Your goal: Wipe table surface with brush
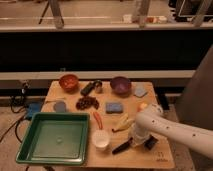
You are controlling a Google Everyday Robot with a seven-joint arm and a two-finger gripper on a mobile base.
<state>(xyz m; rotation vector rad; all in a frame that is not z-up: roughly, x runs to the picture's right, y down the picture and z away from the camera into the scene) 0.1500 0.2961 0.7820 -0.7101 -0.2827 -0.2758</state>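
The table surface [107, 96] is a light brown wooden top holding many small items. The brush [121, 146] lies near the front edge, just right of the white cup [101, 140]. Its slim black handle points front-left, and its head end is hidden under my gripper. My gripper [142, 142] hangs from the white arm that comes in from the right. It is low over the table at the brush's right end, just in front of the banana [123, 122].
A green tray [52, 137] fills the front left. Behind are an orange bowl [69, 81], a black cylinder with a metal cup [90, 88], a purple bowl [120, 85], dark grapes [87, 103], a blue sponge [114, 107] and a red chili [97, 120].
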